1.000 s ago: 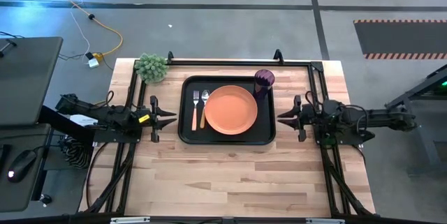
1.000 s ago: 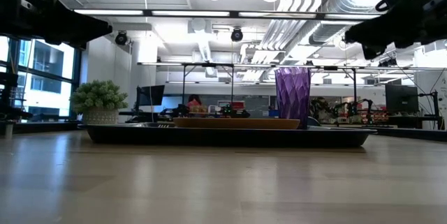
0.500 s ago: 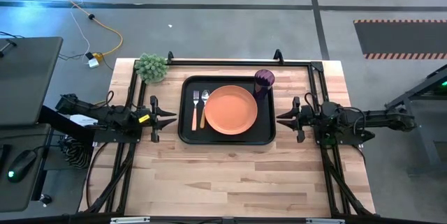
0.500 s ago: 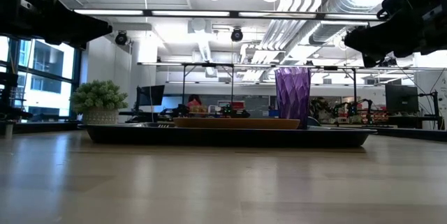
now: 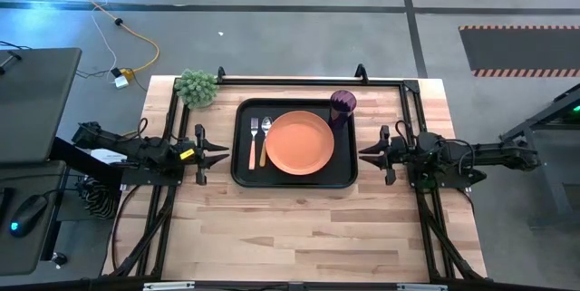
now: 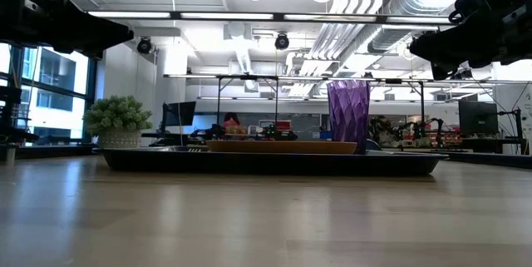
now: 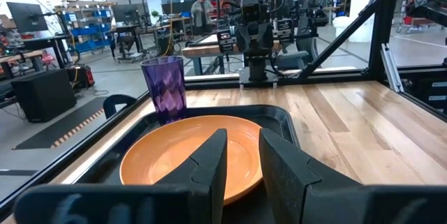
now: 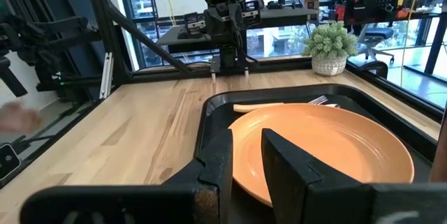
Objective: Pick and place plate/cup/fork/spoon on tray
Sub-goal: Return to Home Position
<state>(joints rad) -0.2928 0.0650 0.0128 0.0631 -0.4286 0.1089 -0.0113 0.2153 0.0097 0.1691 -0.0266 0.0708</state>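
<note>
The left gripper (image 5: 220,154) hung just off the left rim of the tray (image 5: 294,179), its fingers a narrow gap apart and holding nothing, pointed in toward the dishes. On the tray, going rightward, lay the fork (image 5: 253,142) and the spoon (image 5: 265,139) side by side with heads toward the far edge, then the plate (image 5: 299,143) filling the middle, then the cup (image 5: 343,103) upright in the far right corner, just beside the plate. The right gripper (image 5: 367,154) sat off the tray's right rim, likewise nearly closed with a small gap and empty, facing the left one across the tray. With all four things already inside the rim and both arms drawn back level with each other, the placing looked finished, so the next move seemed to call for nothing more than parking the arms; no piece looked in need of straightening. No brand, label or writing could be read on any of the tableware or on the tray
</note>
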